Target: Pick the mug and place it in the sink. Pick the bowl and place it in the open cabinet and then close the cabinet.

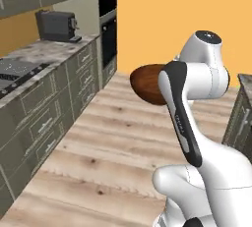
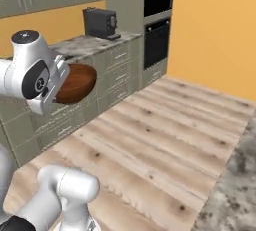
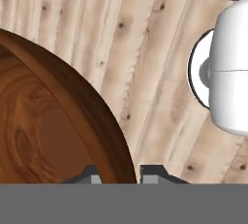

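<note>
Currently listed, with places given relative to the wooden floor (image 1: 113, 137):

Bowl (image 1: 145, 83): reddish-brown, glossy grain, wide and shallow. Carried in the air well above the floor, clear of every counter. Tilted on edge in both base views, its rounded underside showing in the left one. In the hand view its rim (image 3: 104, 121) curves across the planks and runs down between the two finger tips.

Gripper (image 3: 121, 175): jaws drawn close together, clamped on the bowl's rim, one dark tip on each side of the wall. Carried on the white arm (image 1: 197, 78), which is folded back above the floor.

Counter (image 1: 44, 56): marbled top over olive-grey drawer fronts, running along the floor's left edge. It bears a dark cooktop (image 1: 15, 71) near the camera and a dark grey coffee machine (image 2: 100, 22) at its far end.

Built-in oven column (image 2: 157, 25): black fronts, standing where the counter run ends at the floor's far corner.

Orange wall (image 2: 215, 30): closes the floor's far side.

Second marbled counter (image 2: 235, 185): borders the floor at the right base view's lower right.
</note>
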Controlling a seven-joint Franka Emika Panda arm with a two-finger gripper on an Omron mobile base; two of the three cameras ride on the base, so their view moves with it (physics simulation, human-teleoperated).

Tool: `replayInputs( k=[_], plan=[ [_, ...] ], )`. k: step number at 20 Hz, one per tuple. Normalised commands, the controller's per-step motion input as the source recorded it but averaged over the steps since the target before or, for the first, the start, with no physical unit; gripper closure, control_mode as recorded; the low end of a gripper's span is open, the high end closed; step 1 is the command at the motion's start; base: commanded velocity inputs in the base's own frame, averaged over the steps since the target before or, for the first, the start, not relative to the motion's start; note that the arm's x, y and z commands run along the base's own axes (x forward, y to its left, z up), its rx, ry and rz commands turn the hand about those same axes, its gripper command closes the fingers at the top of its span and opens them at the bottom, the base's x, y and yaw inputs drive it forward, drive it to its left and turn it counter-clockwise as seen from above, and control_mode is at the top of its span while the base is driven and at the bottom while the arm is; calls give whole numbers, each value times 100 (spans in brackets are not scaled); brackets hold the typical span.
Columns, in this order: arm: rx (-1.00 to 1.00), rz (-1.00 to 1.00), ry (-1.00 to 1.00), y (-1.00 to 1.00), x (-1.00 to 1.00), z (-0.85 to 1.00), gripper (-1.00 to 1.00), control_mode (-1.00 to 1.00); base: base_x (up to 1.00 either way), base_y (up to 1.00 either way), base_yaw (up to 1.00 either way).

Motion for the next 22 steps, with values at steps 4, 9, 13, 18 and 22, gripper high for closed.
replayInputs(
  k=[4,9,13,18,22],
  plan=[
    [0,0,0,0,0,0,100,100,0,-37,82],
    [0,0,0,0,0,0,100,100,3,-38,73],
    [0,0,0,0,0,0,100,100,7,-30,73],
    [0,0,0,0,0,0,100,100,0,-33,66],
    [0,0,0,0,0,0,100,100,-9,-44,41]
  ],
)
